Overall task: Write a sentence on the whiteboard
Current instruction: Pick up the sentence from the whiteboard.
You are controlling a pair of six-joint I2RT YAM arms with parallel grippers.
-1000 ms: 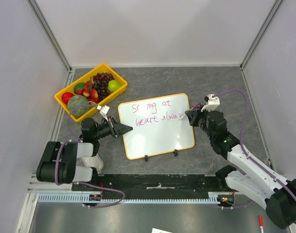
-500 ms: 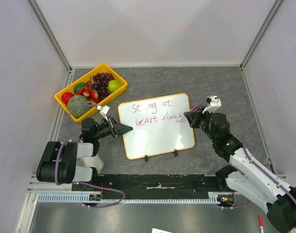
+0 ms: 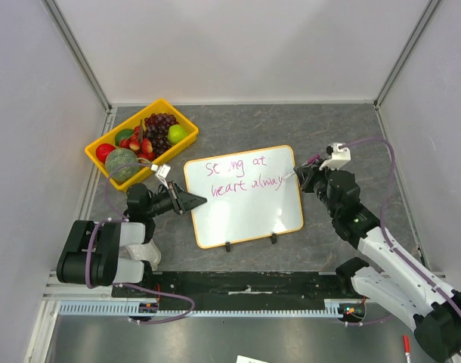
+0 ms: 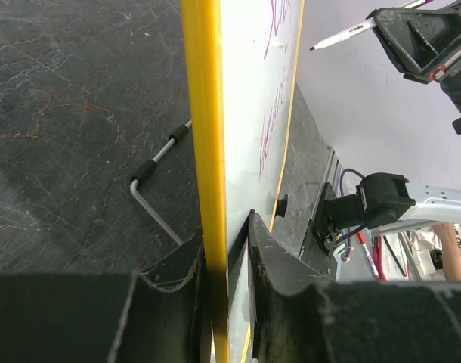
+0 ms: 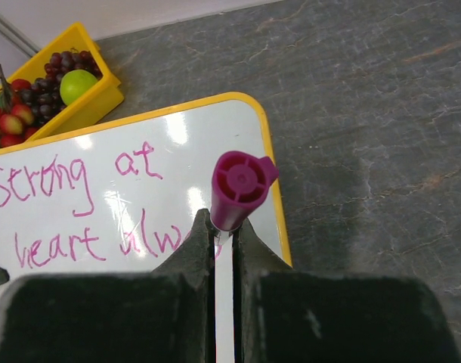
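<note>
The whiteboard (image 3: 244, 197) rests on the worktop (image 3: 329, 128) between the two arms, with its two black clip feet (image 3: 227, 246) on the near edge and the yellow fruit tray (image 3: 181, 116) just beyond its far-left corner. The left hand (image 3: 193, 201) is clamped on the board's left edge; the left wrist view shows the yellow frame pinched between both fingers (image 4: 264, 261). The right hand (image 3: 302, 178) is closed on a magenta marker (image 5: 242, 189), which sits nearly level between the fingers with its tip pointing at the board's face near the right edge. The sentence (image 3: 244, 174) occupies two lines in magenta ink: "Strong at" above and "heart alway" below. Judged from this, the writing is nearly complete, and at most the last letter and the withdrawal of the marker remain. The end of the second line cannot be confirmed: in the right wrist view the marker body and fingers cover everything after "alw", and in the top view the final stroke is too small to read. The left wrist view suggests that the tip stands just off the surface, but contact cannot be ruled out. The lower half of the board is blank.
</note>
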